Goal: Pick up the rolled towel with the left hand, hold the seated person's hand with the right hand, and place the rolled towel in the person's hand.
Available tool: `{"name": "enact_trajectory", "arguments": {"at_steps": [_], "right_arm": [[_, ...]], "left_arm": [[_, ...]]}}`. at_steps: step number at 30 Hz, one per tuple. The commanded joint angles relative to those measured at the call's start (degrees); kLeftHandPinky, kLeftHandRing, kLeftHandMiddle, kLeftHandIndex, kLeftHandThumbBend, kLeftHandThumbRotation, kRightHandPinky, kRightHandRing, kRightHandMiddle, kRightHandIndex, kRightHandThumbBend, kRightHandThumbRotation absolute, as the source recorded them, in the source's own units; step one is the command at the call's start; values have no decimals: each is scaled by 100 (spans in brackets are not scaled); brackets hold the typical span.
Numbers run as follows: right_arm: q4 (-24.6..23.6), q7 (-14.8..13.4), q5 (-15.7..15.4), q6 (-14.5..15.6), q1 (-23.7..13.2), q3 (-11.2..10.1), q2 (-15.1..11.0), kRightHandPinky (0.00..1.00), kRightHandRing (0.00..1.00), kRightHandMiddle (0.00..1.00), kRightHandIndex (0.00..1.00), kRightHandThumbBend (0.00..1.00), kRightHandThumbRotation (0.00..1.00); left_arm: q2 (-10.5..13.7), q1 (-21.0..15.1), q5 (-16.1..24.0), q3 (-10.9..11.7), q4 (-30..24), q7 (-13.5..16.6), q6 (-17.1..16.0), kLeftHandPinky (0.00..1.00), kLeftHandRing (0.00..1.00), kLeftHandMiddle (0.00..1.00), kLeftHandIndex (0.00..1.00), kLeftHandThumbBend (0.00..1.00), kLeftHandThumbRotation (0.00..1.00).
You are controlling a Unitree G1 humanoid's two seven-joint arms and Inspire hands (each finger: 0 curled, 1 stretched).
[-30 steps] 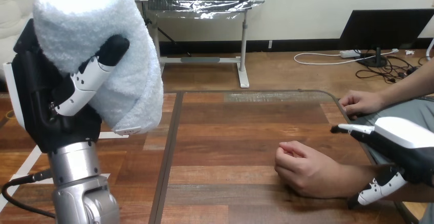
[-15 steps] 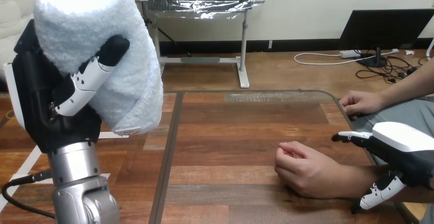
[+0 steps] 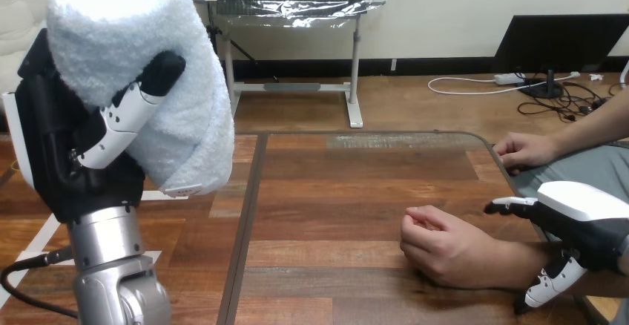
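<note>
My left hand (image 3: 78, 147) is raised high at the view's left, its thumb and fingers curled round the rolled white towel (image 3: 145, 65), which stands up out of the grip. The person's hand (image 3: 445, 247) rests on the table at the lower right as a loose fist. My right hand (image 3: 586, 225) hangs over the person's wrist at the right edge, with its fingers straight above and its thumb low beside the forearm. I see no finger closed round the wrist. The person's other hand (image 3: 525, 150) lies at the table's far right edge.
The wooden table (image 3: 334, 214) stretches between my two hands, with its rounded far right corner next to the person's other hand.
My right hand has drawn back a little to the right and sunk lower over the person's wrist. The left hand and the towel have stayed put.
</note>
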Motion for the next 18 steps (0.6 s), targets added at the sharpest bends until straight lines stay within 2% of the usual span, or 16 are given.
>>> {"name": "enact_trajectory", "arguments": {"at_steps": [1,9,15,18], "right_arm": [[-65,31,-90,166,-221,131,-132,89,87,89,89,100,17],[-53,56,-117,302,-197,227,-107,82,84,86,86,100,12],[-91,150,-167,547,-175,299,-73,78,83,85,85,100,10],[-90,168,-174,594,-169,320,-65,72,82,84,84,100,8]], "left_arm": [[-36,-171,-6,52,-205,-58,-37,20,27,34,38,59,0],[-61,-182,-24,71,-222,-69,-27,20,27,33,38,59,0],[-68,-193,-39,83,-211,-94,-59,20,27,33,38,59,0],[-71,-194,-44,88,-213,-97,-60,20,27,33,38,59,0]]}}
